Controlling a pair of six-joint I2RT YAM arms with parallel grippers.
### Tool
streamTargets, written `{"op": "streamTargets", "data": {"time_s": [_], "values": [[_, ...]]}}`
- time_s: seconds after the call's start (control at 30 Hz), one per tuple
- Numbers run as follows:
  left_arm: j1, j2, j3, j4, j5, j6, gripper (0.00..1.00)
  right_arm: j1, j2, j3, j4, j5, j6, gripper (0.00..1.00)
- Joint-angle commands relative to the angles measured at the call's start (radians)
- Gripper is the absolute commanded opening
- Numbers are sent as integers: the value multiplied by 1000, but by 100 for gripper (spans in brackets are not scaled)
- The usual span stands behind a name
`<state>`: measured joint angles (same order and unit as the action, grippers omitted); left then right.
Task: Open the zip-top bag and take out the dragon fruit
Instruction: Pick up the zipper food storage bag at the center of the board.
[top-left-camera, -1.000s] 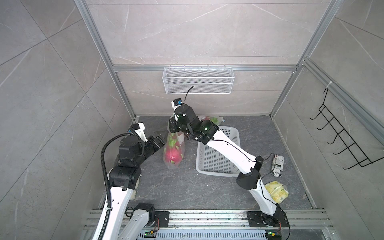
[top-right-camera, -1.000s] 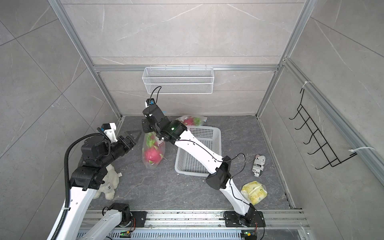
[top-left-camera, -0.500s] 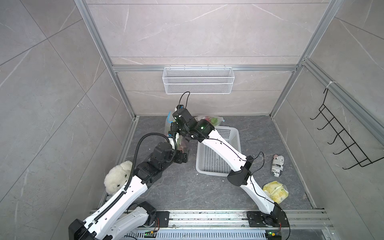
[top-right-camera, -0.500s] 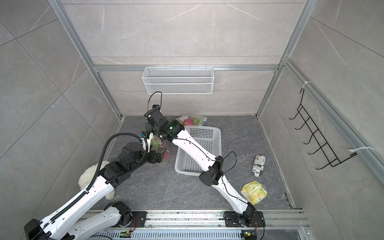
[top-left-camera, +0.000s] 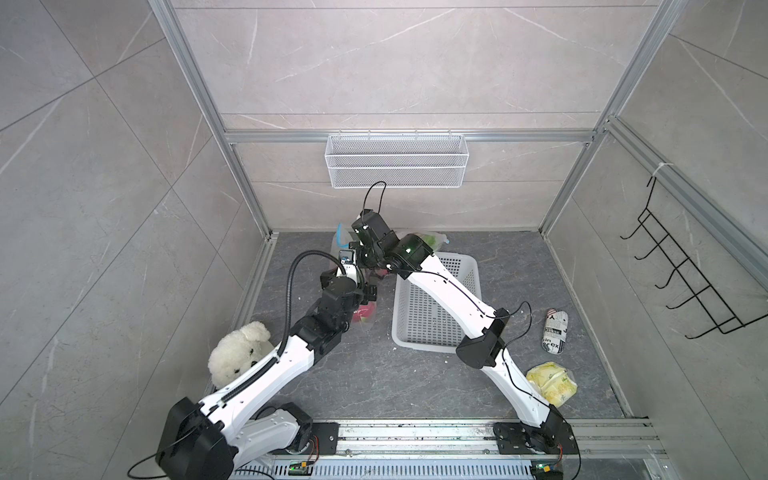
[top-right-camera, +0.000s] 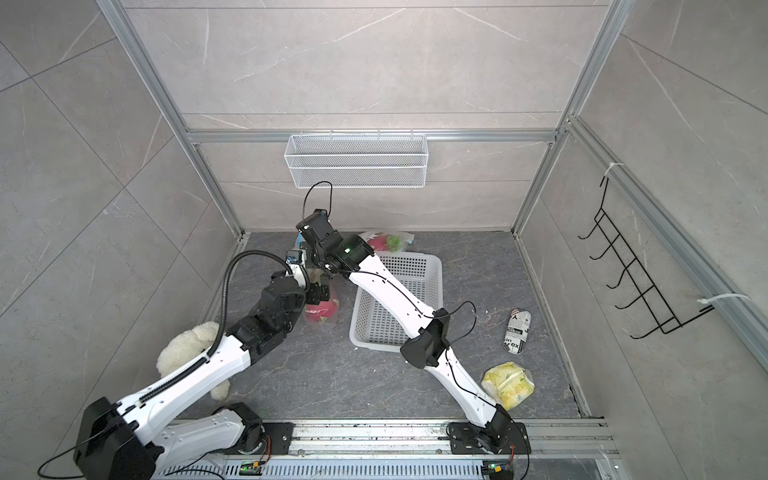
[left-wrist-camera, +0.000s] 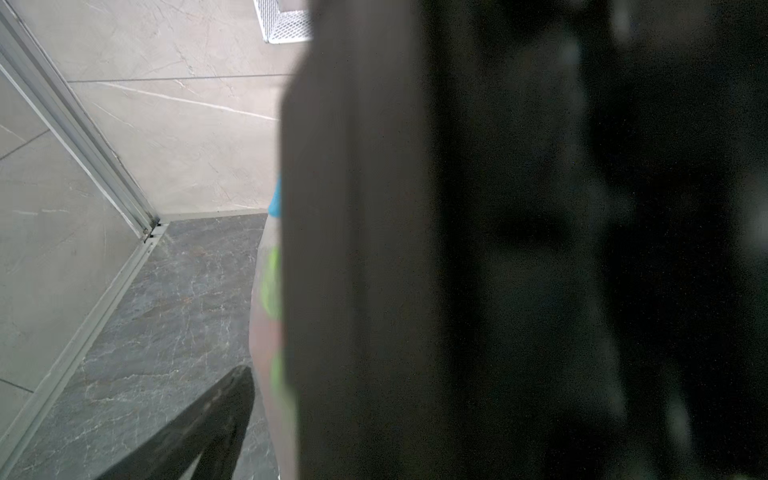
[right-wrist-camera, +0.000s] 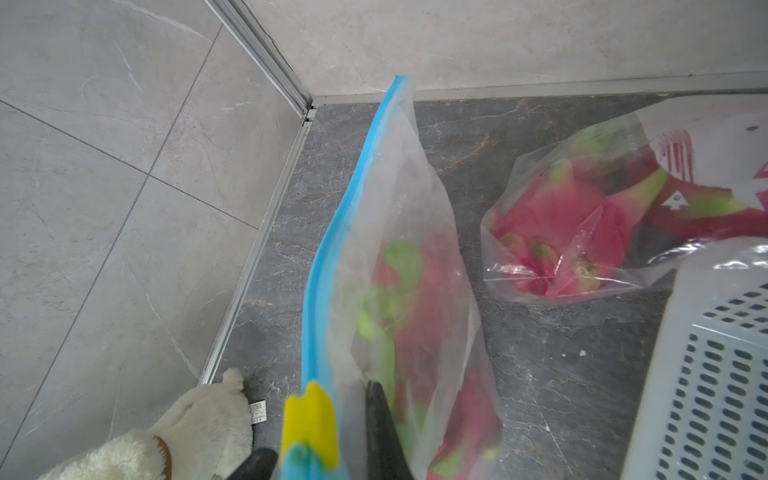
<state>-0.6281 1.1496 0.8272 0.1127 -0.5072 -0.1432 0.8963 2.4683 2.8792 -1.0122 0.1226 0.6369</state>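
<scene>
Pinching the zip-top bag (right-wrist-camera: 399, 216) by its blue zip strip (right-wrist-camera: 332, 249) in my right fingers (right-wrist-camera: 380, 415), near the worktop's (right-wrist-camera: 540, 374) far left corner. The dragon fruit (right-wrist-camera: 440, 316) sags inside, probably heavy, the film slippery. My left fingers (left-wrist-camera: 195, 428) look wide and empty; I'd take the opposite lip, then the firm fruit's middle.

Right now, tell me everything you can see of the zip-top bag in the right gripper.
The zip-top bag is clear, crinkled plastic with a blue zip strip along its top edge and a yellow slider at one end. The right gripper is shut on that end, so the bag hangs from it, and the strip looks closed along its visible length. Inside sits magenta dragon fruit with green scale tips. The left gripper is close beside it; contact cannot be told, nor whether its bottom rests on the floor.
</scene>
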Motion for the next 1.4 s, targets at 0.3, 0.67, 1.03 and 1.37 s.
{"op": "streamTargets", "data": {"time_s": [0.3, 0.67, 1.03, 1.37], "values": [[15, 148, 15, 22, -68, 77, 63, 30, -103, -6, -22, -86, 8, 0], [77, 179, 7, 32, -10, 41, 0, 28, -242, -215, 77, -89, -6, 57], [77, 48, -6, 23, 226, 202, 0, -30, -494, -462, 105, -40, -146, 99], [78, -105, 50, -194, 363, 341, 0, -113, -727, -775, 260, -169, -414, 100]]}}
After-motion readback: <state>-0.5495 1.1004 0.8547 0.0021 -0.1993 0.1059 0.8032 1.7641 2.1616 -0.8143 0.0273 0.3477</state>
